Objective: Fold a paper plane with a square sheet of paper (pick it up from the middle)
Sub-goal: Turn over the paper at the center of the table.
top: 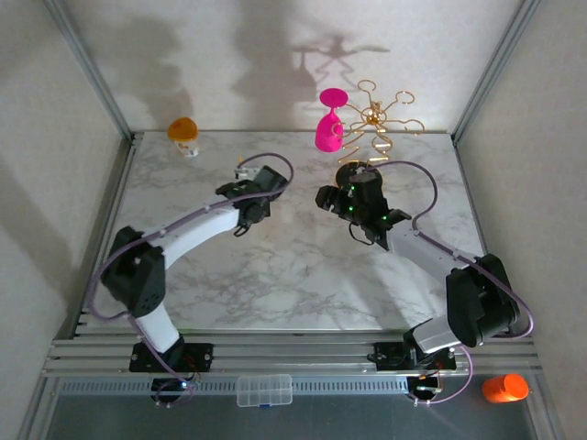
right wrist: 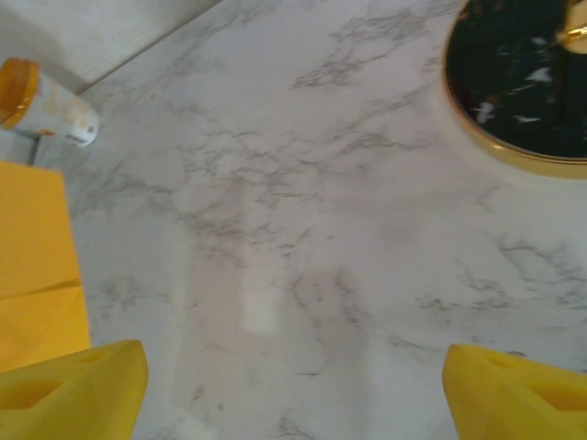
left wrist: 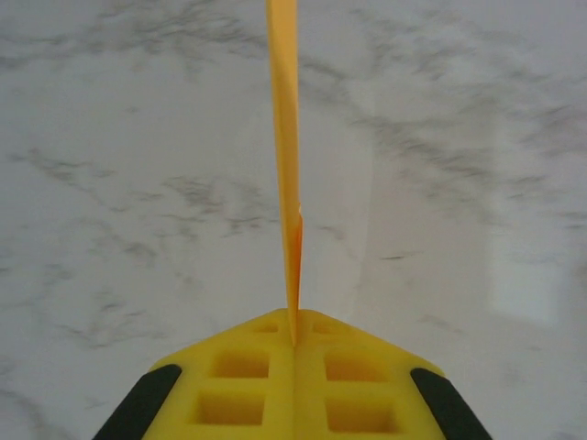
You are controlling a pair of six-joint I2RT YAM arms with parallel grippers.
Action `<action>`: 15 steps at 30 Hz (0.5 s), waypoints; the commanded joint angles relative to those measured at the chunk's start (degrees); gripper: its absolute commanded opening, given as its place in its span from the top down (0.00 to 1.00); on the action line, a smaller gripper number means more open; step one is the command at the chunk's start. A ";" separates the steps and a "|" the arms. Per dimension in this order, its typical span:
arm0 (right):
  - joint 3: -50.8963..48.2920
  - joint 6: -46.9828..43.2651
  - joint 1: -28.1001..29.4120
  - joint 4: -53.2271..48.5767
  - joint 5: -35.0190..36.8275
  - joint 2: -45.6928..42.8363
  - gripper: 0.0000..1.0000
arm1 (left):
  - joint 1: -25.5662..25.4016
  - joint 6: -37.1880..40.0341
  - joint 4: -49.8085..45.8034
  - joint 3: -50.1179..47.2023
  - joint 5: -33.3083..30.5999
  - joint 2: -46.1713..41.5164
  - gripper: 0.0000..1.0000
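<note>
The sheet of paper [left wrist: 284,137] is yellow-orange and stands edge-on in the left wrist view, rising away from the fingers over the marble. My left gripper [left wrist: 295,341] is shut on its near end. In the right wrist view the same paper [right wrist: 32,238] shows flat-on at the far left, with a crease across it. I cannot tell whether it has the plane's shape. My right gripper [right wrist: 293,367] is open wide beside it, with bare marble between its yellow fingers [right wrist: 83,385]. From above, the left gripper [top: 257,188] and the right gripper [top: 335,197] face each other mid-table.
An orange-topped white cup [top: 183,136] stands at the back left and shows again as the cup [right wrist: 46,105]. A pink goblet [top: 329,124] and the gold rack [top: 376,119] stand at the back; the rack's black base [right wrist: 523,82] lies just behind the right gripper.
</note>
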 commanded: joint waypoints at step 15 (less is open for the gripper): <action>-9.23 9.61 -1.75 7.27 -2.32 -1.13 0.21 | -1.35 -4.80 6.22 2.27 20.84 8.38 0.38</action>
